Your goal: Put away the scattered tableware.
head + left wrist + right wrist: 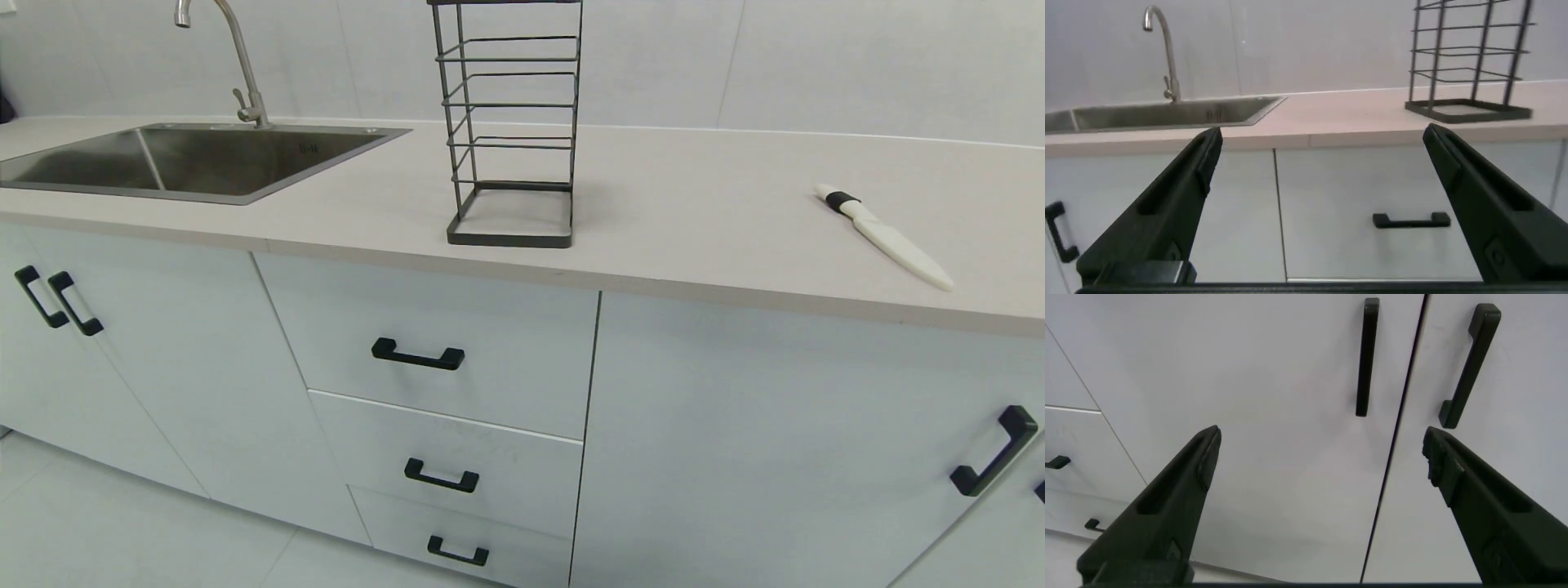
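Knife (883, 237) lies diagonally on the worktop (694, 204), tip near-right, butt far-left; I see left gripper (1323, 132) and right gripper (1323, 434) released.

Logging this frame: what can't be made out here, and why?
Wire rack: top cut off by the head view's upper edge.
Drawer contents: hidden behind shut fronts, head view.
Sink: left end cut off by the head view's edge; the near rim hides part of the basin.
Knife: head view, too small to tell bare blade from sheath.
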Tool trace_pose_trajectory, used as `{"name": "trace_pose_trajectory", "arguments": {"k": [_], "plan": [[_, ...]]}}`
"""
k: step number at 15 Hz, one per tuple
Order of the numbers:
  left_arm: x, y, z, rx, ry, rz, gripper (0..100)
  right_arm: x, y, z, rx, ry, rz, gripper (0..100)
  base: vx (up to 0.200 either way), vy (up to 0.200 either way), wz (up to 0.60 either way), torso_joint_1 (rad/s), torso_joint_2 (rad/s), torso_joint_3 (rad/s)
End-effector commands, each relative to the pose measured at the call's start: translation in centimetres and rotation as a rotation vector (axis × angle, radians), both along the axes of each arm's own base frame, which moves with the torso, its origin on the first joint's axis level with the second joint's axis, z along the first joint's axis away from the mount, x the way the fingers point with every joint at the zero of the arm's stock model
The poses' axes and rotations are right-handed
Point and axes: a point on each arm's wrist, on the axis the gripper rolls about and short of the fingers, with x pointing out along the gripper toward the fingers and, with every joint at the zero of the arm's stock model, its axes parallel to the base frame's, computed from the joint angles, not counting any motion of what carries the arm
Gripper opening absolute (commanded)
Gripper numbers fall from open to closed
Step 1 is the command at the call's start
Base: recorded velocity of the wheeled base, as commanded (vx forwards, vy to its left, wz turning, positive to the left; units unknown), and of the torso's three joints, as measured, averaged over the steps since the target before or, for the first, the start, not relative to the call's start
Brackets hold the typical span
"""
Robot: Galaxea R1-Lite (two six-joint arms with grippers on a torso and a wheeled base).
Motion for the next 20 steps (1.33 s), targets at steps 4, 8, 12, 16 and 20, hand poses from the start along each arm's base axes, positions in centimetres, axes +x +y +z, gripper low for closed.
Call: {"name": "trace_pose_trajectory", "arguments": {"k": [4,8,12,16,20], "plan": [[-3.9,-0.3,-5.0,0.106,0.073,-0.058,100,0.0,0.0,0.0,0.000,0.002,0.001,100,0.000,0.000,0.00,0.000,0.00,0.000],[-3.4,0.1,-9.0,0.089,0.428,0.081,100,0.0,0.0,0.0,-0.002,0.002,-0.001,100,0.000,0.000,0.00,0.000,0.00,0.000],[-3.7,0.1,-9.1,0.094,0.399,0.069,100,0.0,0.0,0.0,-0.003,0.002,-0.001,100,0.000,0.000,0.00,0.000,0.00,0.000],[-3.7,0.3,-9.3,0.049,0.434,0.119,100,0.0,0.0,0.0,-0.002,0.002,-0.001,100,0.000,0.000,0.00,0.000,0.00,0.000],[-3.7,0.3,-9.4,-0.017,0.453,0.116,100,0.0,0.0,0.0,-0.002,0.002,-0.001,100,0.000,0.000,-0.15,0.001,0.00,0.002]]}}
